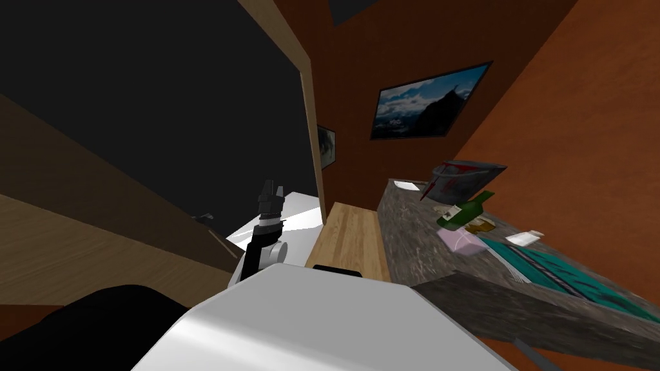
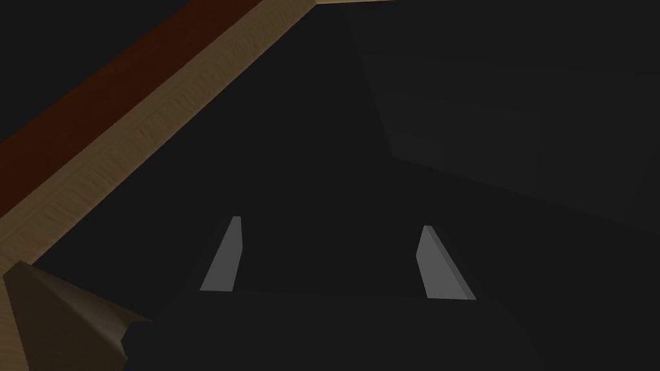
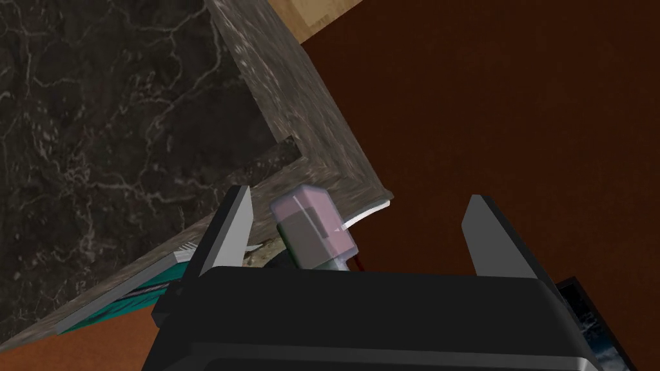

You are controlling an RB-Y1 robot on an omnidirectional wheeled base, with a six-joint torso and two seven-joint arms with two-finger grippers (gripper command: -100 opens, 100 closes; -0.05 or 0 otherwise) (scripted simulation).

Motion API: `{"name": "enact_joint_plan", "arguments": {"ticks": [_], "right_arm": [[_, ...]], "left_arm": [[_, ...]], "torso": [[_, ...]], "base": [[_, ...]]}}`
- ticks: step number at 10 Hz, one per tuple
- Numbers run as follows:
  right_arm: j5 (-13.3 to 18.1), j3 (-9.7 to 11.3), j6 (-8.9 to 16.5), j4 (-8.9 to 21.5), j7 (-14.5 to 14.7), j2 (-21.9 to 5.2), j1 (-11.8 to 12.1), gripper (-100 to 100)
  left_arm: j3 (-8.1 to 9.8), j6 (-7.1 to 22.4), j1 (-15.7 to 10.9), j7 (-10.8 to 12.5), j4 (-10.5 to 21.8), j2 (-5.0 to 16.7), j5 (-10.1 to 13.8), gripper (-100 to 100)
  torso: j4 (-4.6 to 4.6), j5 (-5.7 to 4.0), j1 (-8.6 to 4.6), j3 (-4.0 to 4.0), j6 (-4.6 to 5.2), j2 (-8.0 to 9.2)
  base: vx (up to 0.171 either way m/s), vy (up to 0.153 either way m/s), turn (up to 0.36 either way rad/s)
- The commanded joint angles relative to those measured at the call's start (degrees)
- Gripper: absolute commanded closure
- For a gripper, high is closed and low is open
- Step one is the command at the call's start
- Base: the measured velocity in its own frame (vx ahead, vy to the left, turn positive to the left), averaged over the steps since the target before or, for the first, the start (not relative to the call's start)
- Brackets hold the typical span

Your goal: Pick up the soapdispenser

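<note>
Approach stage. The translucent pink box-shaped soap dispenser sits on the dark veined marble counter, between the right gripper's parted fingers and nearer one, unclamped. Next move calls for centring, then closing. Left gripper is raised with its fingers apart

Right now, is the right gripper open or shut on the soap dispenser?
Open: the right gripper has its fingers wide apart, the pinkish soap dispenser between them, unpressed.

The countertop looked like dark, veined stone, the soap dispenser like translucent pinkish plastic, the green bottle glossy as glass, and the pale plank surface showed matt wood grain.
</note>
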Motion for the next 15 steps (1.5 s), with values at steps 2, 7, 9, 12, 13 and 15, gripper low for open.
{"name": "enact_joint_plan", "arguments": {"ticks": [2,7,9,12,13,15], "right_arm": [[-0.7,-2.3,0.0,1.5,-0.1,-3.9,4.2,-100],[-1.6,-5.1,-0.5,3.8,-0.2,-9.0,11.1,-100],[-2.0,-6.4,-0.6,4.9,-0.3,-11.3,14.1,-100],[-2.9,-9.0,-0.9,7.1,-0.4,-15.6,19.3,-100],[-2.9,-9.0,-0.9,7.1,-0.4,-15.6,20.0,-100],[-3.4,-10.3,-0.9,8.1,-0.5,-17.5,22.9,-100]], "left_arm": [[0.00,0.0,0.0,0.0,0.0,0.0,0.0,0],[0.00,0.0,0.0,0.0,0.0,0.0,0.0,0],[0.00,0.0,0.0,0.0,0.0,0.0,0.0,0],[0.01,0.0,0.0,0.0,0.0,0.0,0.0,0],[0.01,0.0,0.0,0.0,0.0,0.0,0.0,0],[0.01,0.0,0.0,0.0,0.0,0.0,0.0,0]], "torso": [[0.00,0.00,0.00,0.00,0.04,0.00],[-0.02,-0.02,-0.08,-0.05,-0.01,-0.08],[-0.02,-0.03,-0.12,-0.06,0.00,-0.11],[-0.02,-0.04,-0.10,-0.07,0.05,-0.12],[-0.03,-0.04,-0.14,-0.09,0.01,-0.16],[-0.04,-0.05,-0.18,-0.11,0.01,-0.20]], "base": [[0.009,0.006,0.118],[0.018,-0.007,0.109],[0.029,-0.022,0.113],[0.037,-0.025,0.108],[0.039,-0.038,0.084],[0.047,-0.039,0.100]]}}
